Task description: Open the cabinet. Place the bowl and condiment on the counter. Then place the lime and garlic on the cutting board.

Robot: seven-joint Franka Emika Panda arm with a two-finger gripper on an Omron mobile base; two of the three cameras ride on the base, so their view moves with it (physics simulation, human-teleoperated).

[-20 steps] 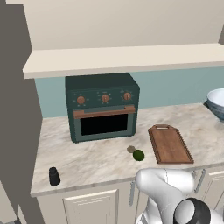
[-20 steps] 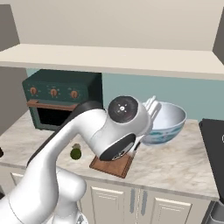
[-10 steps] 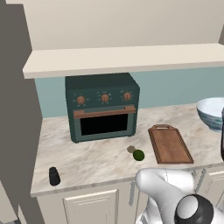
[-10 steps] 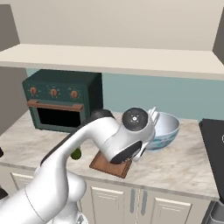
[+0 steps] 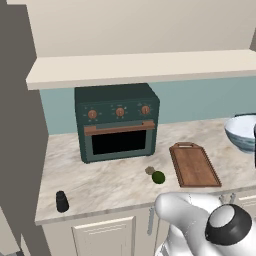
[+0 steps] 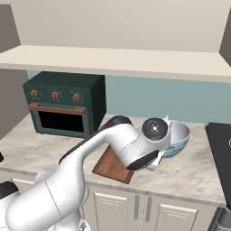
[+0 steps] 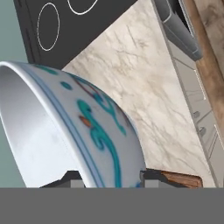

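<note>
My gripper (image 7: pixel 111 177) is shut on the rim of the white bowl (image 7: pixel 87 127) with blue patterning. The bowl (image 6: pixel 179 136) hangs low over the right part of the beige counter (image 6: pixel 194 168), just right of the brown cutting board (image 6: pixel 112 165); whether it touches the slab I cannot tell. In the left base view the bowl (image 5: pixel 242 132) sits at the right edge. The lime (image 5: pixel 158 177) and the tan garlic (image 5: pixel 149 170) lie on the counter (image 5: pixel 100 180) left of the cutting board (image 5: pixel 194 164). The black condiment (image 5: pixel 62 201) stands near the front left edge. The cabinet's cream bottom (image 5: pixel 140 67) spans overhead.
A dark green toaster oven (image 5: pixel 117 121) stands at the back of the counter. A black stovetop (image 6: pixel 221 144) borders the counter on the right, close to the bowl. Cream lower doors (image 6: pixel 158 211) run under the counter's front edge.
The hand has come down toward the counter with the bowl still in its grip. Lime, garlic, condiment and board have not moved.
</note>
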